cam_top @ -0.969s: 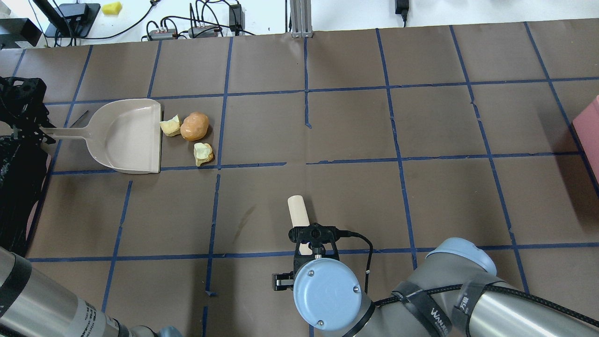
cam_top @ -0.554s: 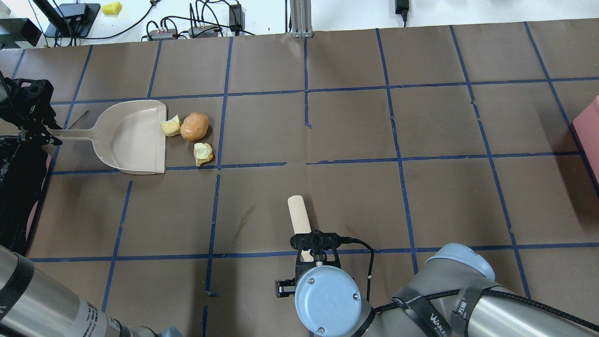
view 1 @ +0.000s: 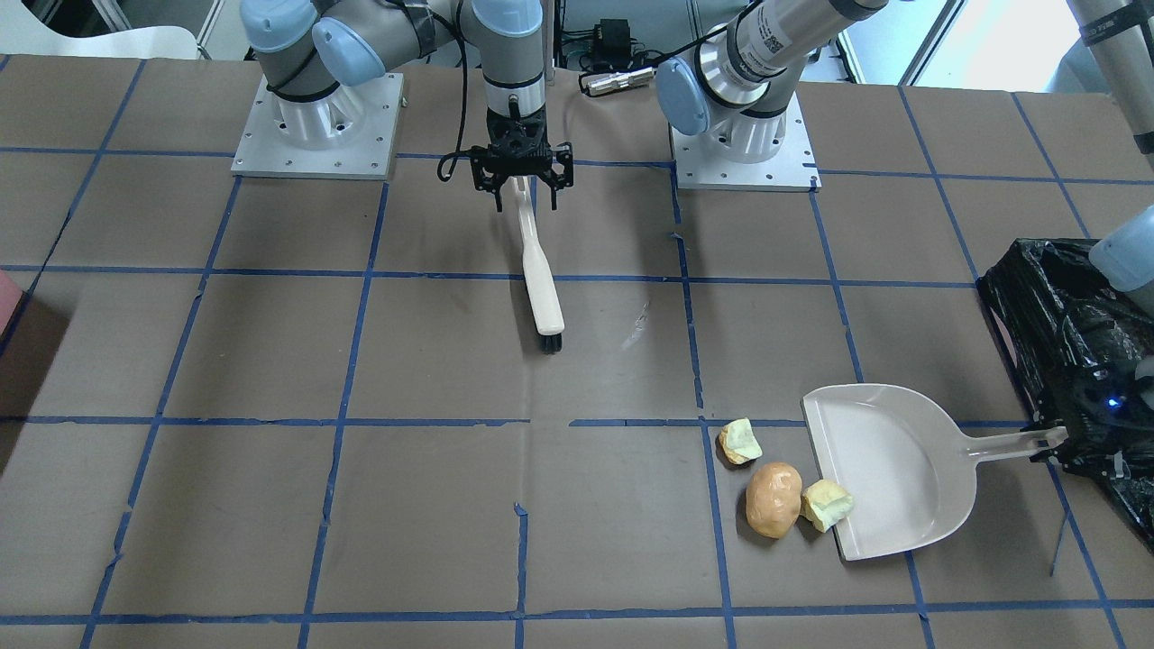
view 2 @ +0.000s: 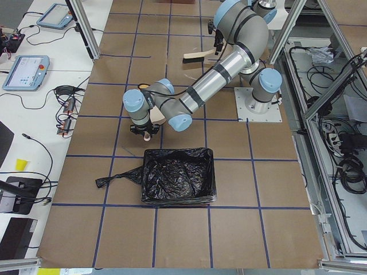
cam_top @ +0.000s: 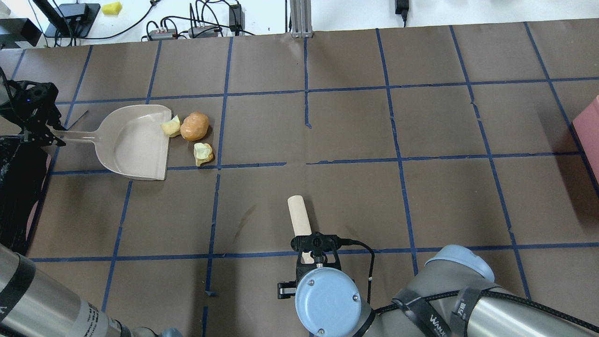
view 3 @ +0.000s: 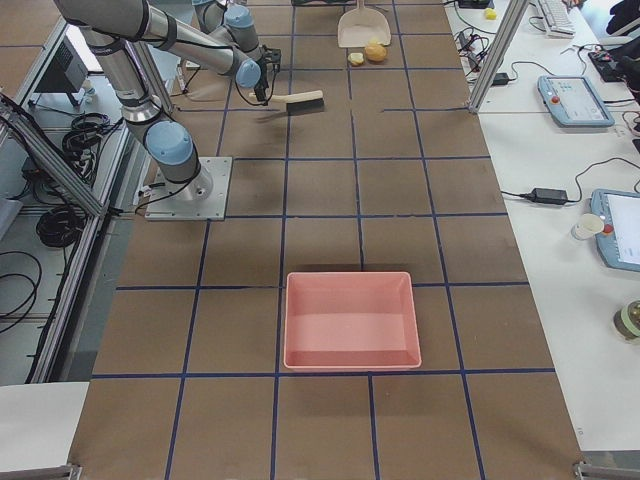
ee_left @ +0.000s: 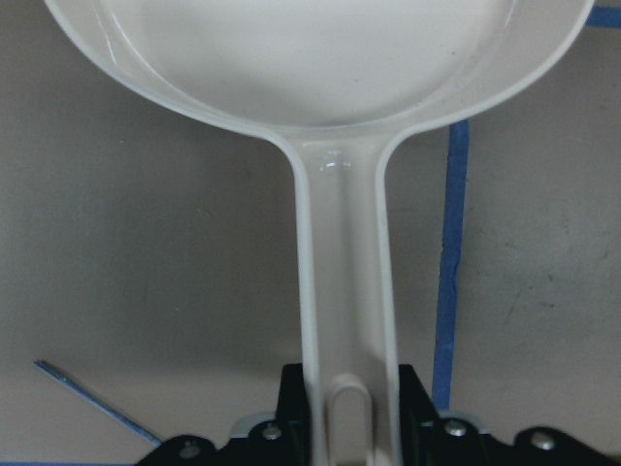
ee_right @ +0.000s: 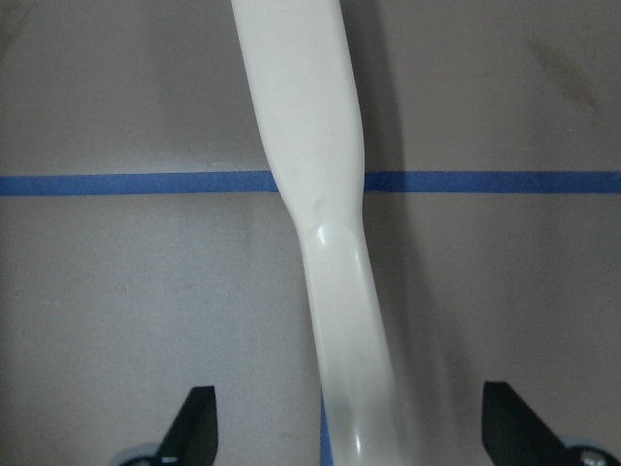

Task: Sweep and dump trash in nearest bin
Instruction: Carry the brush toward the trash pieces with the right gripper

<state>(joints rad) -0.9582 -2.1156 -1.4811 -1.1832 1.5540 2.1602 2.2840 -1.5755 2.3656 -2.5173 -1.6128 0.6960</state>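
Left claw [cam_top: 49, 135]: closed on the end of the dustpan [cam_top: 133, 142] handle, which holds the pan flat with its open lip facing the trash.
Right claw [view 1: 525, 200]: spread wide, astride the brush [view 1: 541, 288] handle and not clamping it; contact cannot be confirmed.
Brush: lies on the counter [cam_top: 421, 201], bristles pointing away from the robot.
Trash: one pale chunk [cam_top: 171, 126] touches the pan lip; the orange-brown lump [cam_top: 194, 126] is just beside it; the second pale chunk [cam_top: 203, 153] is near, off the lip.
Bin [view 2: 178, 183]: black-lined, just behind the left claw; a short carry is likely enough.
Room: open counter between brush and trash; the bin rim limits backward pan travel.
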